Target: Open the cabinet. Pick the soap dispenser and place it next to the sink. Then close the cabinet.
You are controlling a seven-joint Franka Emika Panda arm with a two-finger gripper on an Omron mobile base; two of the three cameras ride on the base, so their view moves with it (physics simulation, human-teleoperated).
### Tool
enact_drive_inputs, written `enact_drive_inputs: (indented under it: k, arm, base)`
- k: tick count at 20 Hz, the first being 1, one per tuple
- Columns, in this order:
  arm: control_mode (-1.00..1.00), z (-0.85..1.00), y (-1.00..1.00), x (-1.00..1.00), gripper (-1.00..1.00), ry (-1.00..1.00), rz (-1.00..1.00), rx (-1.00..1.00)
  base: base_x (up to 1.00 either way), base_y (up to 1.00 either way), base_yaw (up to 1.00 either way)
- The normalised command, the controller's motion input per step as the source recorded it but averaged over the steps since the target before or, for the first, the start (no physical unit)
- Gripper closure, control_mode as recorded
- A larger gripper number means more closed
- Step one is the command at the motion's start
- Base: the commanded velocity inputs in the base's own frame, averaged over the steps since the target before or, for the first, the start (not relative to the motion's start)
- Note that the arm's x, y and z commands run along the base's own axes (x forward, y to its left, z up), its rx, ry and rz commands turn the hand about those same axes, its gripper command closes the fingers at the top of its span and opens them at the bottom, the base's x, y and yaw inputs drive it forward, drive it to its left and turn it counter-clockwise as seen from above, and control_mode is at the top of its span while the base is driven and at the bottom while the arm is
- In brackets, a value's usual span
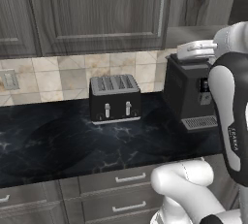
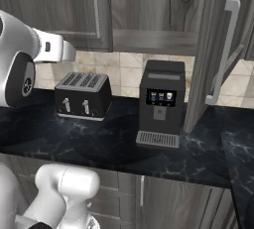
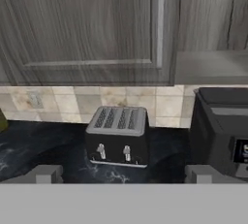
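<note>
The cabinet's left door (image 1: 97, 9) is shut, its silver bar handle (image 1: 162, 7) at its right edge. The right door (image 2: 218, 49) stands swung out toward me, handle (image 2: 225, 49) facing out. Between them the cabinet's inside (image 2: 149, 10) is exposed, and its shelf (image 3: 213, 68) looks bare. My gripper (image 3: 123, 175) is open, fingertips (image 3: 46, 174) wide apart with nothing between them. It hovers above the counter, facing the toaster and the shut door. The white hand (image 1: 196, 51) sits in front of the coffee machine's top. The soap dispenser and the sink are out of view.
A black four-slot toaster (image 1: 115, 98) stands against the tiled wall, with a black coffee machine (image 1: 191, 92) to its right under the open cabinet. The dark marble counter (image 1: 48, 140) has drawers (image 1: 121, 194) below. An unidentifiable olive sliver (image 3: 2, 121) touches the hand view's left edge.
</note>
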Motion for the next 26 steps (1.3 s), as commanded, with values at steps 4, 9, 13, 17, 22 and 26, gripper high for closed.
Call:
enact_drive_inputs:
  k: [4, 9, 13, 17, 22, 26]
  arm:
    - [-1.00, -0.21, 0.12, 0.30, -1.00, 0.03, 0.00, 0.00]
    - [-1.00, -0.04, 0.02, 0.45, -1.00, 0.01, 0.00, 0.00]
    - [-1.00, 0.00, 0.00, 0.39, -1.00, 0.04, -0.07, 0.00]
    - [-1.00, 0.00, -0.01, 0.34, -1.00, 0.06, -0.17, 0.00]
    - [-1.00, 0.00, -0.04, 0.32, -1.00, 0.06, -0.19, 0.00]
    - [-1.00, 0.00, 0.00, 0.28, -1.00, 0.03, -0.14, 0.02]
  base:
    - [0.00, 0.00, 0.00]
    - [0.00, 0.00, 0.00]
    - [0.00, 0.00, 0.00]
    - [0.00, 0.00, 0.00]
    - [0.00, 0.00, 0.00]
    - [0.00, 0.00, 0.00]
